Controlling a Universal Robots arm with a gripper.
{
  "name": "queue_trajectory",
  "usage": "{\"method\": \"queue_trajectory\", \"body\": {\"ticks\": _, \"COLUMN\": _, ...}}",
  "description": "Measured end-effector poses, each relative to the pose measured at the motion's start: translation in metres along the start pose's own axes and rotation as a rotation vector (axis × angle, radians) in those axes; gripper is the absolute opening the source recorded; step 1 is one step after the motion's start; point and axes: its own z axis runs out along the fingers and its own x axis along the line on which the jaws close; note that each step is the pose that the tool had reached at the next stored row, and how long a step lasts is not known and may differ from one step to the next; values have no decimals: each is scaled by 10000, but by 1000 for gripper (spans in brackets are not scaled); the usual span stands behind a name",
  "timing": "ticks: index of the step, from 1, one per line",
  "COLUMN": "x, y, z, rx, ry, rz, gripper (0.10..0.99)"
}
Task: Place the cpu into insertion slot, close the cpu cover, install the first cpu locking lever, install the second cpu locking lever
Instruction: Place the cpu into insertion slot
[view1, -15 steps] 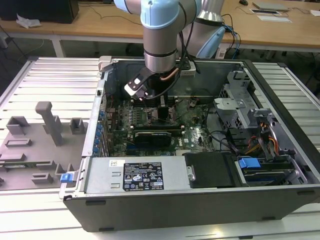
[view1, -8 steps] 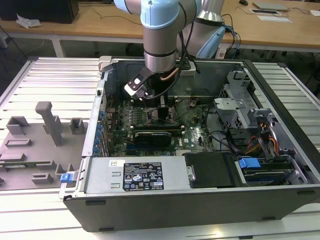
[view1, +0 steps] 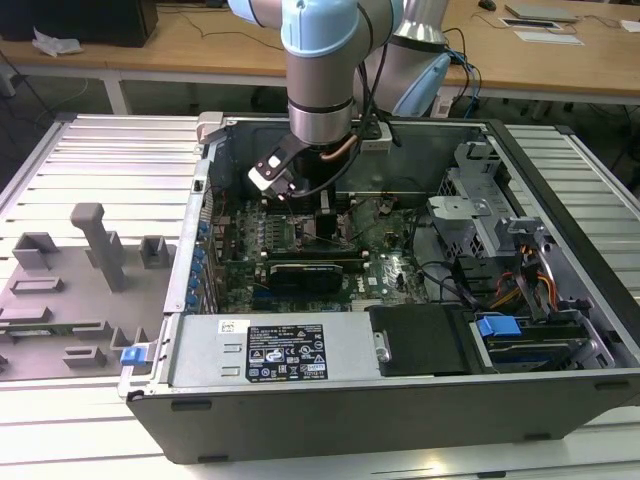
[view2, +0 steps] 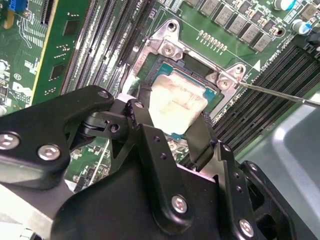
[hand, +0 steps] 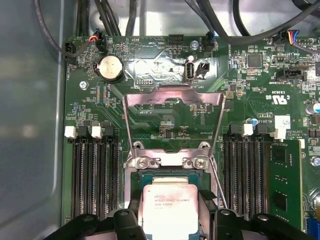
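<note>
My claw (view2: 174, 114) grasps the cpu (view2: 177, 100) by two opposite edges, flat and directly over the insertion slot (hand: 161, 177), which in the exterior view lies just at 6 o'clock of the claw.

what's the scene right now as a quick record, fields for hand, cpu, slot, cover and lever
hand: inside the open computer case, fingers against two opposite edges of the cpu
cpu: metal top up, directly over the insertion slot; cannot tell if fully seated
insertion slot: dark frame showing past one cpu edge
cpu cover: swung open on its hinge, not over the cpu
locking lever: thin rod standing free, not latched
</note>
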Motion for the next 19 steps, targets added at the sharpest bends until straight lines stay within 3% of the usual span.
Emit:
{"method": "queue_trajectory", "body": {"ticks": 7, "x": 1, "y": -1, "z": 14, "rx": -2, "ry": 7, "rz": 10, "gripper": 533}}
{"method": "queue_trajectory", "body": {"ticks": 8, "x": 2, "y": -1, "z": 17, "rx": -5, "ry": 8, "rz": 10, "gripper": 541}}
{"method": "queue_trajectory", "body": {"ticks": 9, "x": 1, "y": -1, "z": 16, "rx": -3, "ry": 6, "rz": 10, "gripper": 608}}
{"method": "queue_trajectory", "body": {"ticks": 13, "x": 0, "y": -1, "z": 12, "rx": 1, "ry": 0, "rz": 9, "gripper": 608}}
{"method": "queue_trajectory", "body": {"ticks": 19, "x": 0, "y": 4, "z": -47, "rx": 0, "ry": 1, "rz": 9, "gripper": 608}}
